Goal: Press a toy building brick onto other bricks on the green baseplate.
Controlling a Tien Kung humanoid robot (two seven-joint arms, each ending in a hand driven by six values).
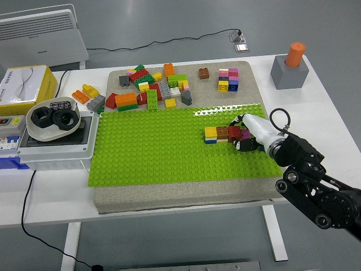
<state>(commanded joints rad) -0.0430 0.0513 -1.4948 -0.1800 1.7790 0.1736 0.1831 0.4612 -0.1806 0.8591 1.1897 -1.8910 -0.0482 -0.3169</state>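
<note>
Nearest the counter's front right corner, the black right arm is seen reaching in over the counter (333, 113), ending in the right hand (246, 135), whose white back is turned upward and whose dark fingers are curled down over the right end of a short row of bricks; they appear to be held apart around a pink brick (245, 134), though whether it is gripped cannot be told from this angle; the left arm is not seen at all. The row (223, 134), made of yellow, brown, red and pink bricks, is seated on the green baseplate (158, 152) near its right edge, and the hand is judged to be held low and flat there so that force can be directed straight down onto the studs; the pressing step seems to be in hand rather than finished. Beyond the baseplate's far edge, loose bricks (149, 90) are kept in a pile on the grey mat (169, 195), presumably as stock within reach; a small stacked block (228, 79) and a brown brick (203, 73) are set apart toward the mat's far right corner; at the counter's far right corner an orange cylinder (294, 54) is stood upright in a grey block (289, 73).
</note>
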